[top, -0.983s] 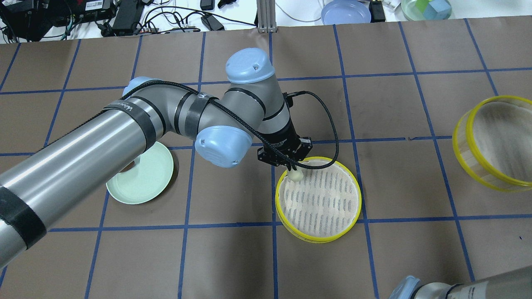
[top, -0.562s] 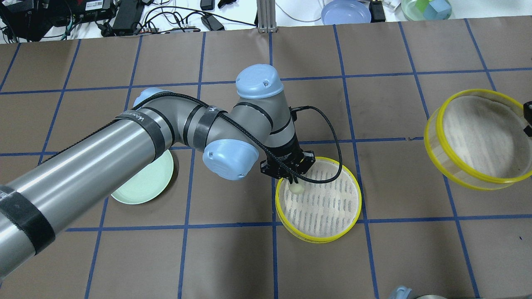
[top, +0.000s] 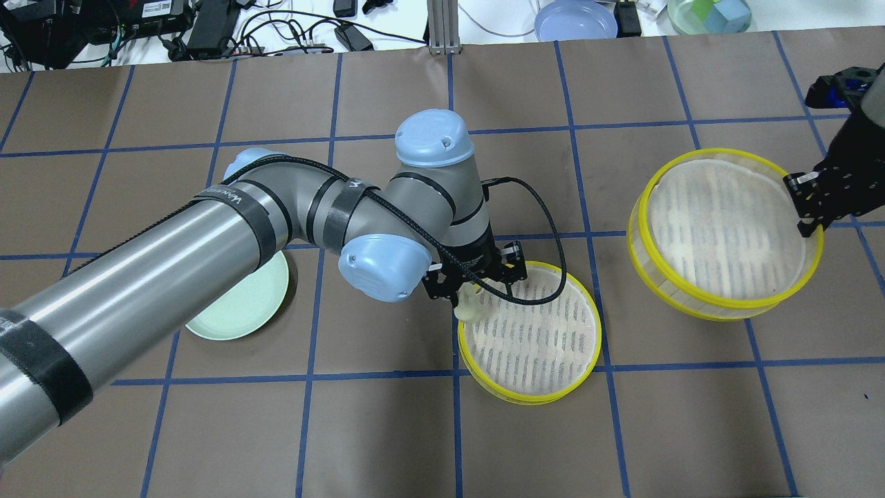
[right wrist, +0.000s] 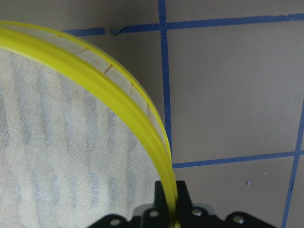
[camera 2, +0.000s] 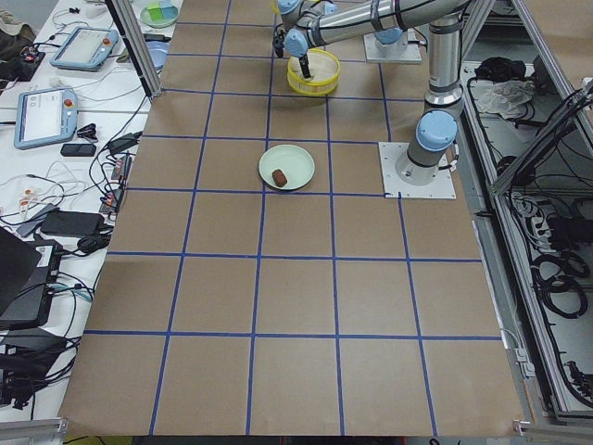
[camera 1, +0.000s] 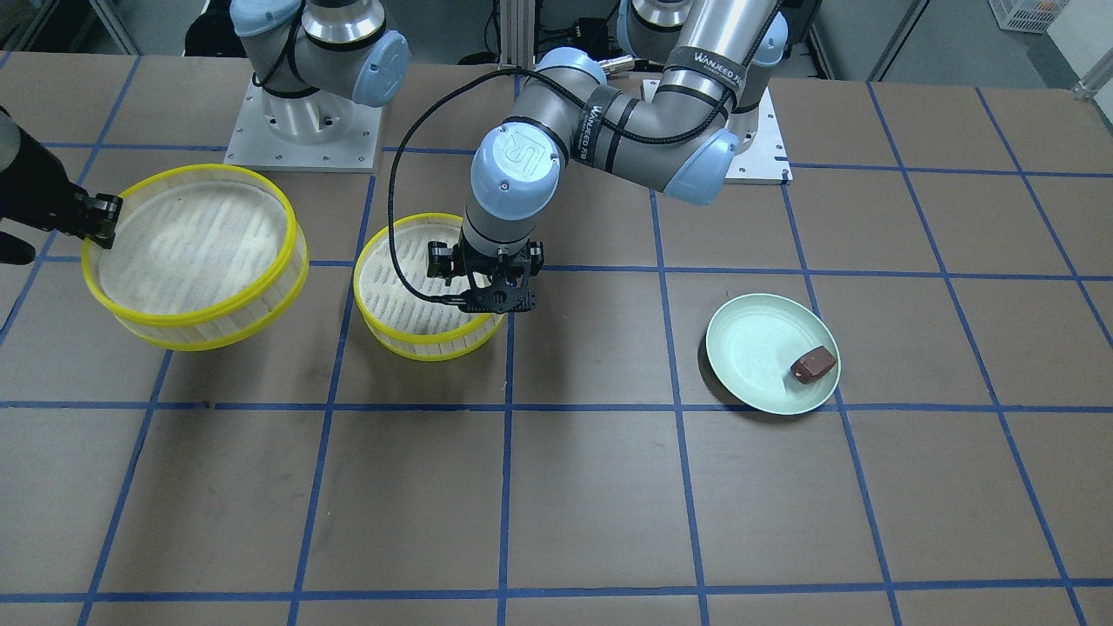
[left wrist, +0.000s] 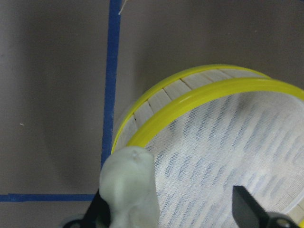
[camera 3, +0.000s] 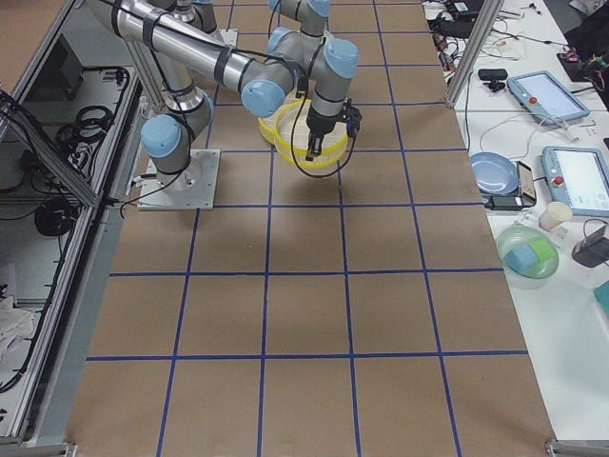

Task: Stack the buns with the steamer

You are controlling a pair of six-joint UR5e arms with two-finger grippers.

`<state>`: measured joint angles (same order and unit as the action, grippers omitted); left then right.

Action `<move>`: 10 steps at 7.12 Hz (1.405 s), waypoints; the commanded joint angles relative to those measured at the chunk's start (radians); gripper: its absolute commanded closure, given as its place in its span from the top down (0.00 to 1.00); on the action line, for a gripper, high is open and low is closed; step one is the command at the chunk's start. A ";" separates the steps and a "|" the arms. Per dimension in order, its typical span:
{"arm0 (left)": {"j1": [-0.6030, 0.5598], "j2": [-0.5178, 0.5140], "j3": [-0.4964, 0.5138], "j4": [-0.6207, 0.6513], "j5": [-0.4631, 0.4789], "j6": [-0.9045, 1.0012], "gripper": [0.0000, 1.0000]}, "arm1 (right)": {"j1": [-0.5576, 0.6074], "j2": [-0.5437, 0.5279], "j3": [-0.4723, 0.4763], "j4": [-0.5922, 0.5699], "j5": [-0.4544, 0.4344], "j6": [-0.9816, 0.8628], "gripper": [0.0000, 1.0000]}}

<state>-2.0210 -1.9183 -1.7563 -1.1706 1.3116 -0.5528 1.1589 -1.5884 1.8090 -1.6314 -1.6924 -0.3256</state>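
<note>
Table (top: 691,429): brown paper with a blue tape grid, matte. The left arm (top: 159,256) fills the left half of the overhead view and covers most of the plate. The right arm (top: 868,131) is cropped at that view's right edge, so only the wrist end shows. Gripped steamer tray (top: 719,308): upper right of the overhead view, slightly tilted, shadow beneath, apparently off the table. It has a bright yellow rim, a translucent slatted wall and a white mesh-like floor with dark slots. Its far wall is hidden in the front view, and the right wrist view shows only a segment of rim and floor (right wrist: 57,142). Resting steamer tray (top: 532,398): flat on the table at frame centre, same build, well apart from the other. In the front view its right side is blocked by the left wrist. Both side views are too small to separate the trays' details. Plate (camera 1: 756,348): pale green, smooth, round. It shows whole only in the left view and the front view, right of centre. Right gripper (top: 805,207): clamped on the gripped tray's rim, one finger each side — clearest in its own wrist view. Left gripper (top: 470,299): over the resting tray's left rim, jaws standing wide apart in the left wrist view. Brown bun (camera 1: 814,363): blocky, on the plate's right rim area, hidden under the arm in the overhead view. Cream bun (left wrist: 130,185): rounded and doughy, against one finger only, over the tray's rim. Cannot tell whether it rests on anything. The gripper body hides it in the front view.
</note>
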 commanded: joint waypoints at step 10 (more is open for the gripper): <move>0.300 0.117 0.176 -0.214 0.287 0.342 1.00 | 0.226 -0.018 0.096 0.004 0.037 0.317 0.00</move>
<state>-1.8519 -1.8253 -1.6064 -1.3427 1.5414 -0.3950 1.3023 -1.6147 1.8802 -1.6280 -1.6778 -0.1028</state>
